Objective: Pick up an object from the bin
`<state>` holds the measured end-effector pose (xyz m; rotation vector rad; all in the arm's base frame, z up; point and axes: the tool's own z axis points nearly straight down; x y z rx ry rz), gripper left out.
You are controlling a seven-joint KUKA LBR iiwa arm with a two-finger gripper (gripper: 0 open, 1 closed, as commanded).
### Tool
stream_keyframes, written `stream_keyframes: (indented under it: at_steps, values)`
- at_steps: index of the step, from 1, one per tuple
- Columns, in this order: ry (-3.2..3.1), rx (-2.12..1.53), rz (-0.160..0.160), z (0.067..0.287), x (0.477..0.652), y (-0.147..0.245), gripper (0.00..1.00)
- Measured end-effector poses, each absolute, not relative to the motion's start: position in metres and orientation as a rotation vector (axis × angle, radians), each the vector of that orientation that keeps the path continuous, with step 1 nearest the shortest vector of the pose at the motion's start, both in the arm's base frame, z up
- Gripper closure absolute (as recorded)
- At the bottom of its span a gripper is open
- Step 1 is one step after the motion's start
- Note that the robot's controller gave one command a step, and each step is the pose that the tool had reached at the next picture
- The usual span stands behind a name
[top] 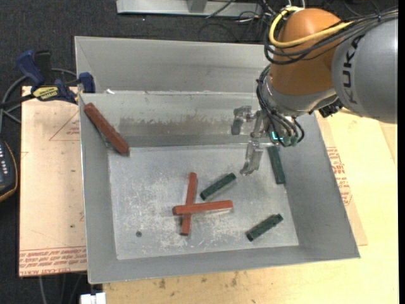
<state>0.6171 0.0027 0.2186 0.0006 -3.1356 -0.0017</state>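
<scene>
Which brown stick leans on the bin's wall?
The brown stick at the upper left; the other two lie crossed on the floor in the middle.

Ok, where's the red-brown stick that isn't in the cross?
The lone red-brown stick lies tilted against the bin's left wall near the far-left corner, apart from the crossed red-brown pair in the middle.
</scene>
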Motion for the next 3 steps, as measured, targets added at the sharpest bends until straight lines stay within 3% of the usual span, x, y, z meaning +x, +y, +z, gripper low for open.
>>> stream_keyframes:
  at_steps: [1,2,3]
  values:
    - [-3.118,0.338,-0.003,0.079,0.592,-0.005,0.00]
    - [-3.121,0.374,-0.001,0.071,0.599,0.018,0.00]
    - [-3.133,0.370,0.002,0.075,0.602,0.017,1.00]
